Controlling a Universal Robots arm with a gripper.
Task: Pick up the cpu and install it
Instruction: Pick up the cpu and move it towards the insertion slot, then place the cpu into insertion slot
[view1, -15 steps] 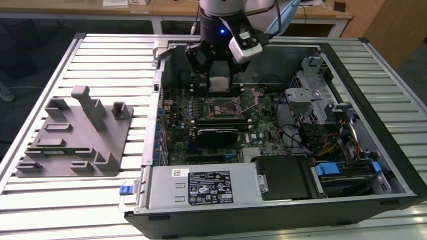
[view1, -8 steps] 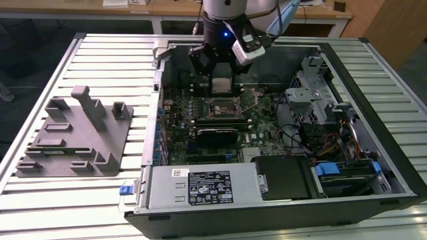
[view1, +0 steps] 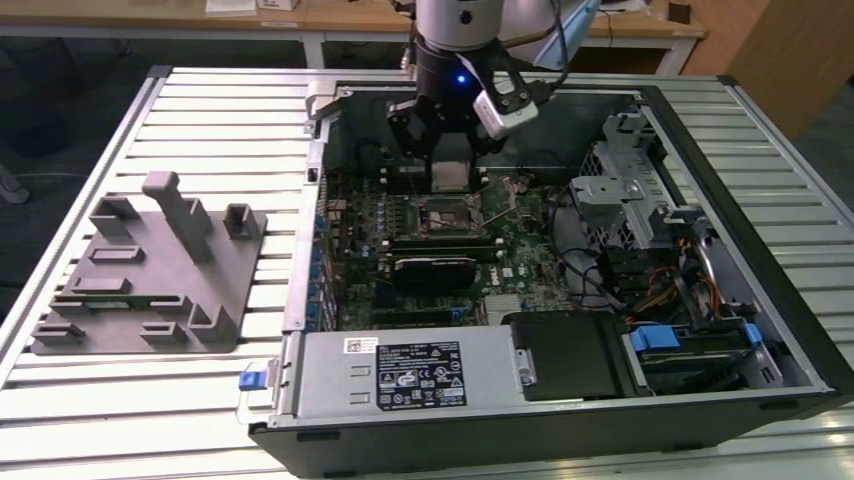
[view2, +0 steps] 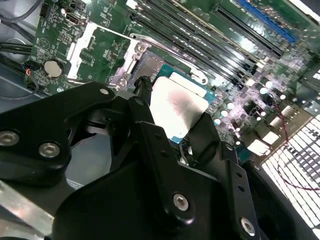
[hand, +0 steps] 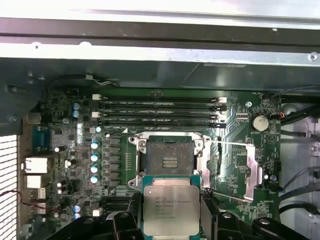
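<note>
exterior view: my black two-fingered claw (view1: 453, 160) hangs inside an open black computer case (view1: 801, 360) that lies on its side on a pale slatted metal table (view1: 200, 110); clenched in the claw is the cpu (view1: 454, 178), a small flat square chip with a shiny silver top and a pale rim; the black square socket (view1: 447, 215) on the green motherboard (view1: 521, 260) sits just on the camera's side of the chip, close to it, with the chip held above the board and not seated.

second wrist view: the cpu (view2: 175, 102) is pinched by two opposite edges between my dark fingers (view2: 202, 132), which are closed firmly against it; its bright top is bare between them; past it, a silver hinged load plate (view2: 97, 50) lies folded back flat on the board.

first wrist view: the cpu (hand: 171, 210) is in my grasp, and the socket (hand: 169, 159) lies between the chip and the row of long black memory slots (hand: 160, 112); so the socket is offset from the chip toward those slots, near enough that the chip's leading edge overlaps the socket's metal frame; the chip is close to square, so it has no real long axis, but its edges run parallel to the socket's edges, which i judge to be a fair alignment in rotation; the socket is open with its contact field uncovered, and the load plate (hand: 252, 172) is swung aside, clear of the opening.
</note>
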